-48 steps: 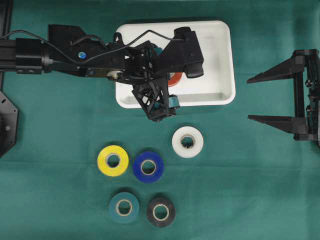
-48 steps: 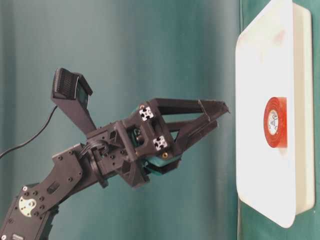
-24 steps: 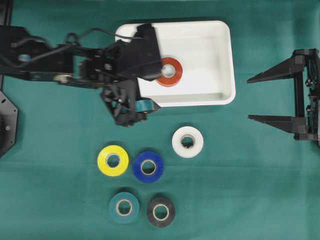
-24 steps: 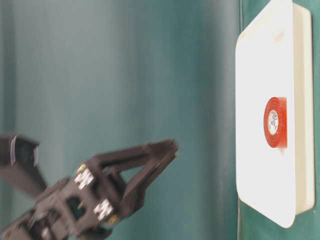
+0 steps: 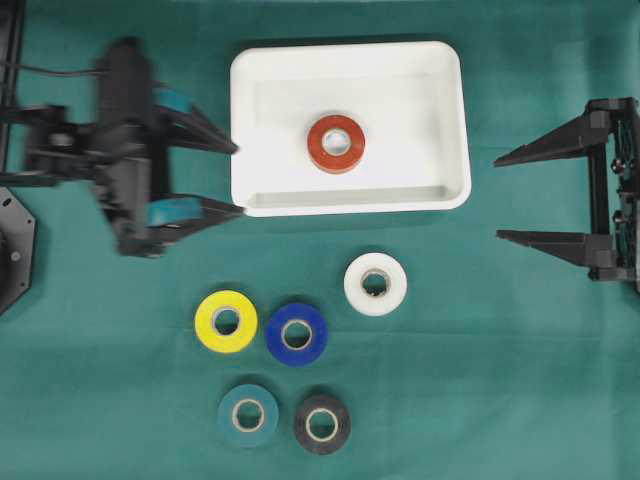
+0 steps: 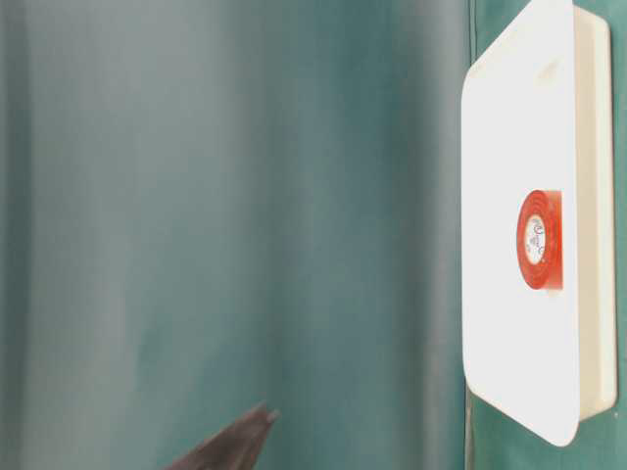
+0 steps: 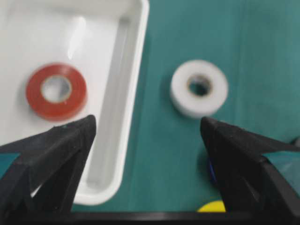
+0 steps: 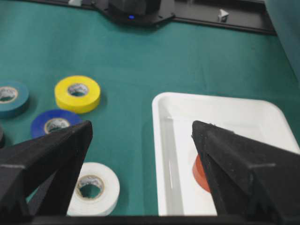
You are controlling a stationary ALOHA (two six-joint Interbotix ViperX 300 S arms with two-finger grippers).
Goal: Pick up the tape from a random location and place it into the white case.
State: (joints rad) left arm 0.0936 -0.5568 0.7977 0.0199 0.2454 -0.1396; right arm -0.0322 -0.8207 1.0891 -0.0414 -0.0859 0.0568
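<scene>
1. The red tape (image 5: 336, 144) lies flat in the middle of the white case (image 5: 445, 120), upper centre of the overhead view.
2. The left end effector (image 5: 237, 179), jaws wide and empty, sits just left of the case.
3. The right end effector (image 5: 497, 197) waits wide and empty at the right edge.
4. Best now: keep clear of the case and do not bump the loose rolls, like the white tape (image 5: 375, 284) on the green worktop (image 5: 480, 380).

Desk (image 5: 520, 400) under green cloth; white case (image 5: 452, 120) at upper centre; white roll (image 5: 375, 284) just below it; yellow roll (image 5: 226, 321) and blue roll (image 5: 297, 333) side by side, nearly touching; teal roll (image 5: 248, 414) and black roll (image 5: 322, 424) lowest.
</scene>
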